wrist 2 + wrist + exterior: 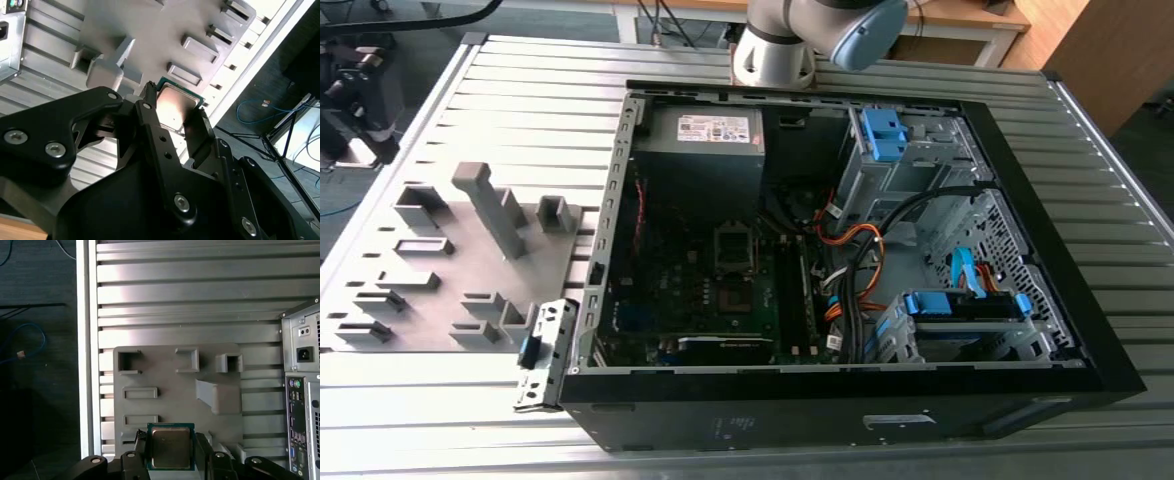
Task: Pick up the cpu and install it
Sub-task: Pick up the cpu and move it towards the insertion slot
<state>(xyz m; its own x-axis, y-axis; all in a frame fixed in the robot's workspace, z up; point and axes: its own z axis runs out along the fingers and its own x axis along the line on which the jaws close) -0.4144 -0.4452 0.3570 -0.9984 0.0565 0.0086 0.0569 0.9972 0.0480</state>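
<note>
Exterior view first: the arm (787,40) rises at the tabletop's (507,80) far edge. The open computer case (720,425) lies on its side mid-table, green motherboard (707,300) exposed. The grey tray (574,270) sits just beside the case, toward the tabletop's edge on the exterior view's left.

Second wrist view, and here's the gripper (175,102), clamped on the cpu (176,107)! Black fingers (150,117) pinch two opposite edges, the silvery lid faces the camera, and the tray's blocks sit behind the chip, clear of it.

First wrist view confirms the grasp: the cpu (170,447) sits level between the fingers, carried over the tray (175,385), with the tabletop's edge on one side and the case's rear panel on the other.

As for handling, this chip looks light, thin and stiff, with a slick metal lid and probably a delicate underside. The rim is the place to hold it, and that's where it's held. An uneven squeeze could tip it or let it slip.
</note>
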